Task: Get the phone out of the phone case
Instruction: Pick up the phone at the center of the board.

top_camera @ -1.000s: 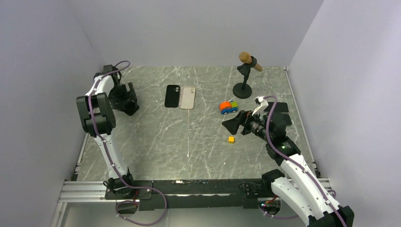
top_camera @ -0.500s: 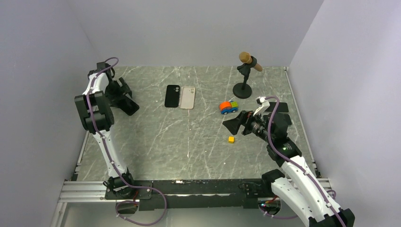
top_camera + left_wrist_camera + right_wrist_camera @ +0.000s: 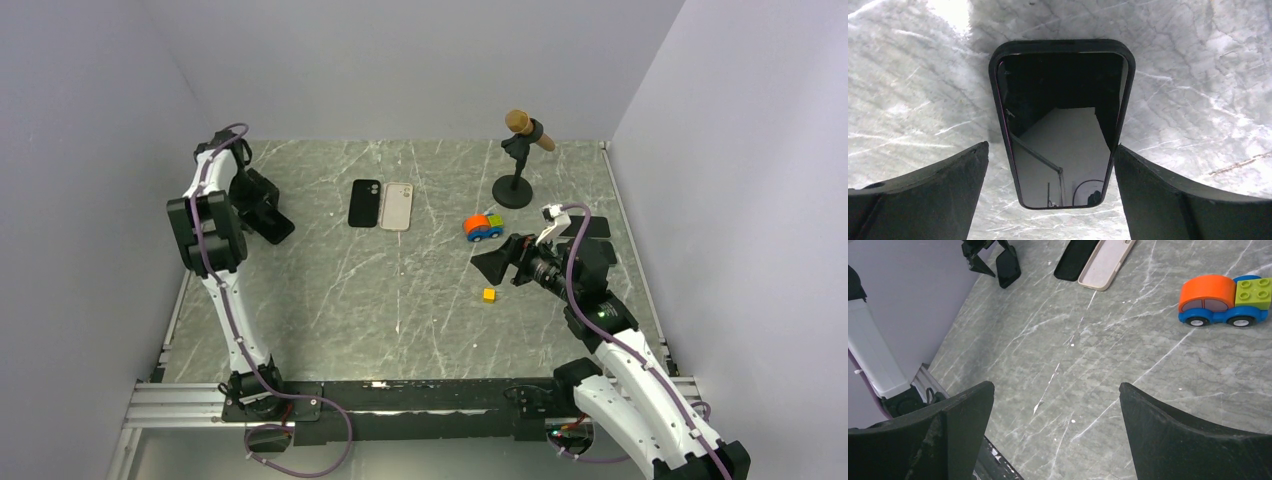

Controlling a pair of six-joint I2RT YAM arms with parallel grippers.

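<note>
Over the last second our left arm's upper links had shifted a little toward the far-left corner, while the dark slab at its tip had barely moved and the right arm had kept its place.

We saw the left gripper [image 3: 1052, 149] with its fingers spread wide, one on either side of the phone [image 3: 1063, 90]. The phone lay screen-up on the marble table [image 3: 1198, 75], its glass reflecting the room. A black phone case [image 3: 1060, 44] wrapped it all round, so the phone was not yet out. Whether either finger touched the case we could not tell; slivers of table showed beside its near end.

Farther out, two more items lay side by side near the back of the table: a black slab with a camera cut-out [image 3: 365, 204] and a hollow beige case [image 3: 397, 207]. The right gripper [image 3: 1055, 387] hung with its fingers apart and nothing between them. It stood well clear of the phone, with a toy car [image 3: 1220, 300] near it and a small yellow block [image 3: 488, 294] beside it.

We judged the step to be the first hold on the cased phone, with the separation itself unstarted. The next move seemed to call for closing squarely on the case's long edges. The right arm would then likely have to cross the table and peel a corner free, since one gripper alone could hardly hold the case and push the phone out.
</note>
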